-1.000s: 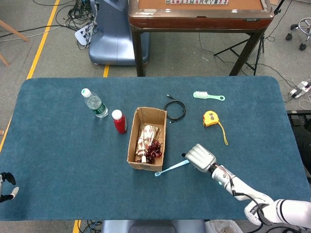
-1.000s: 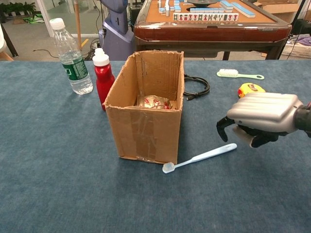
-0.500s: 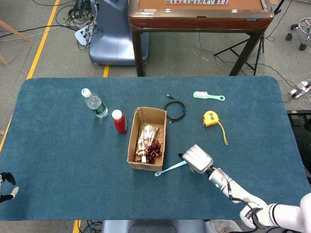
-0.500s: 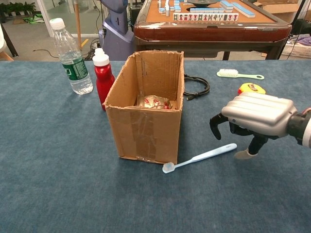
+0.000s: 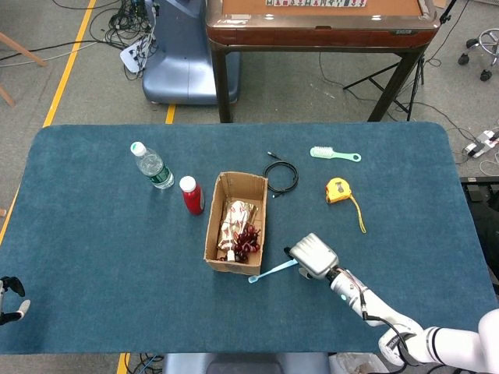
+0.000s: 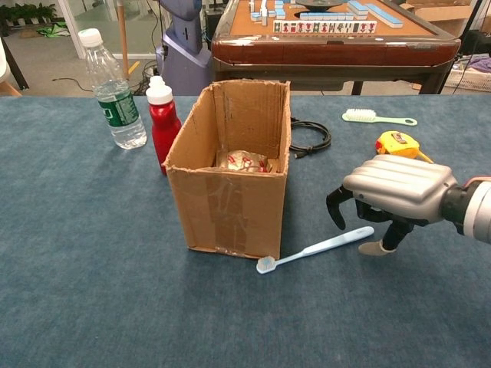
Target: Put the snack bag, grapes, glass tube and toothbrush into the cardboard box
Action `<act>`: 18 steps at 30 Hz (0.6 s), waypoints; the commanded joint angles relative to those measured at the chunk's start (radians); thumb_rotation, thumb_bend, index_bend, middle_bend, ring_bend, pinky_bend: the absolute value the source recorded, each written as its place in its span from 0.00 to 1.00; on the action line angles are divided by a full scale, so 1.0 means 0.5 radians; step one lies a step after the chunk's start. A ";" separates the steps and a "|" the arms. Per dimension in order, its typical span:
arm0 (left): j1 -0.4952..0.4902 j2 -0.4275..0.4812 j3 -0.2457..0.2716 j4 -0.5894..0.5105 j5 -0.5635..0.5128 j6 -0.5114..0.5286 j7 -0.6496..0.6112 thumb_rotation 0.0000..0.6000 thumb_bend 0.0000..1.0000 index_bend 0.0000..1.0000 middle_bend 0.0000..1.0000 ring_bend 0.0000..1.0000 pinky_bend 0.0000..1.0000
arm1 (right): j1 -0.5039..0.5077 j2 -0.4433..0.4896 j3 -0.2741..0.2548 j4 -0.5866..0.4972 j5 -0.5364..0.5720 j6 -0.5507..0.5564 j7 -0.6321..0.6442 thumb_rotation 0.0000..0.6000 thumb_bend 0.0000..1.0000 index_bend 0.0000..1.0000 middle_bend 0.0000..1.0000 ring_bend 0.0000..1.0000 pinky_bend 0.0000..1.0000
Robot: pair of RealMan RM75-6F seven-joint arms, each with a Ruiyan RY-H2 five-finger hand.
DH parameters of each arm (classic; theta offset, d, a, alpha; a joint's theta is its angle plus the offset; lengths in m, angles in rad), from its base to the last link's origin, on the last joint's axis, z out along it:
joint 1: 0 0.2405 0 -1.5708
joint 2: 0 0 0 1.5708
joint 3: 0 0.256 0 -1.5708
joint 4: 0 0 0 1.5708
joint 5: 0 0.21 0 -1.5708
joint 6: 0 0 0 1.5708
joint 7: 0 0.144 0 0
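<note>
The cardboard box (image 5: 236,223) holds the snack bag (image 5: 235,215) and grapes (image 5: 249,239); the toothbrush (image 6: 315,248) lies on the desk (image 5: 93,234) beside it. The right hand (image 6: 393,195) hovers over the handle, fingers apart, holding nothing; the left hand is open and empty too.

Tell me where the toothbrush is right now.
The toothbrush lies flat on the table, brush head by the cardboard box's near right corner, handle end under the right hand.

The setting is a robotics lab or test area. A work table (image 5: 93,257) covered in blue felt stands on a bare grey floor marked with yellow tape lines (image 5: 69,62). Loose cables (image 5: 117,27) lie in a tangle on the floor beside a blue-grey machine base (image 5: 175,54). Behind the work table stands a mahjong table (image 6: 330,34) with tiles (image 6: 322,23) laid on its top. A power strip (image 5: 483,142) lies on the floor at the right.
</note>
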 commanded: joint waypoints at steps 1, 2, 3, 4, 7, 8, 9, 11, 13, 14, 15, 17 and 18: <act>0.000 0.000 0.000 -0.001 0.002 0.001 0.001 1.00 0.28 0.56 0.46 0.37 0.65 | -0.023 0.029 0.029 -0.101 0.096 0.005 -0.125 1.00 0.23 0.50 1.00 1.00 1.00; 0.000 0.001 0.001 -0.002 0.003 0.002 0.001 1.00 0.28 0.56 0.46 0.37 0.65 | -0.028 0.036 0.036 -0.131 0.129 0.003 -0.163 1.00 0.23 0.50 1.00 1.00 1.00; 0.001 0.001 0.001 -0.004 0.005 0.003 0.001 1.00 0.28 0.56 0.46 0.37 0.65 | -0.032 0.047 0.046 -0.173 0.180 -0.002 -0.215 1.00 0.23 0.50 1.00 1.00 1.00; 0.001 0.001 0.001 -0.005 0.006 0.004 0.001 1.00 0.28 0.56 0.46 0.37 0.65 | -0.035 0.055 0.053 -0.204 0.222 -0.006 -0.257 1.00 0.23 0.50 1.00 1.00 1.00; 0.001 0.001 0.001 -0.007 0.007 0.005 0.002 1.00 0.28 0.56 0.46 0.37 0.65 | -0.037 0.070 0.074 -0.280 0.348 -0.004 -0.400 1.00 0.23 0.50 1.00 1.00 1.00; 0.001 0.002 0.002 -0.006 0.007 0.005 0.002 1.00 0.28 0.56 0.46 0.37 0.65 | -0.039 0.071 0.082 -0.307 0.400 0.011 -0.467 1.00 0.23 0.50 1.00 1.00 1.00; 0.001 0.002 0.002 -0.008 0.007 0.005 0.003 1.00 0.28 0.56 0.46 0.37 0.65 | -0.041 0.068 0.089 -0.332 0.451 0.027 -0.531 1.00 0.23 0.50 1.00 1.00 1.00; 0.001 0.002 0.001 -0.007 0.006 0.004 0.001 1.00 0.28 0.56 0.46 0.37 0.65 | -0.043 0.063 0.100 -0.367 0.527 0.054 -0.618 1.00 0.23 0.50 1.00 1.00 1.00; 0.001 0.002 0.001 -0.007 0.008 0.005 0.000 1.00 0.28 0.56 0.46 0.37 0.65 | -0.042 0.057 0.108 -0.397 0.600 0.079 -0.700 1.00 0.23 0.50 1.00 1.00 1.00; 0.001 0.002 0.002 -0.008 0.009 0.006 0.001 1.00 0.28 0.56 0.46 0.37 0.65 | -0.039 0.050 0.113 -0.412 0.642 0.095 -0.746 1.00 0.23 0.50 1.00 1.00 1.00; 0.001 0.003 0.002 -0.010 0.010 0.006 0.001 1.00 0.28 0.56 0.46 0.37 0.65 | -0.037 0.043 0.117 -0.421 0.669 0.107 -0.774 1.00 0.24 0.50 1.00 1.00 1.00; 0.001 0.003 0.002 -0.010 0.010 0.007 0.001 1.00 0.28 0.56 0.46 0.37 0.65 | -0.031 0.029 0.123 -0.433 0.723 0.126 -0.823 1.00 0.26 0.50 1.00 1.00 1.00; 0.001 0.003 0.002 -0.010 0.011 0.007 0.000 1.00 0.28 0.56 0.46 0.37 0.65 | -0.027 0.022 0.126 -0.435 0.743 0.132 -0.838 1.00 0.27 0.50 1.00 1.00 1.00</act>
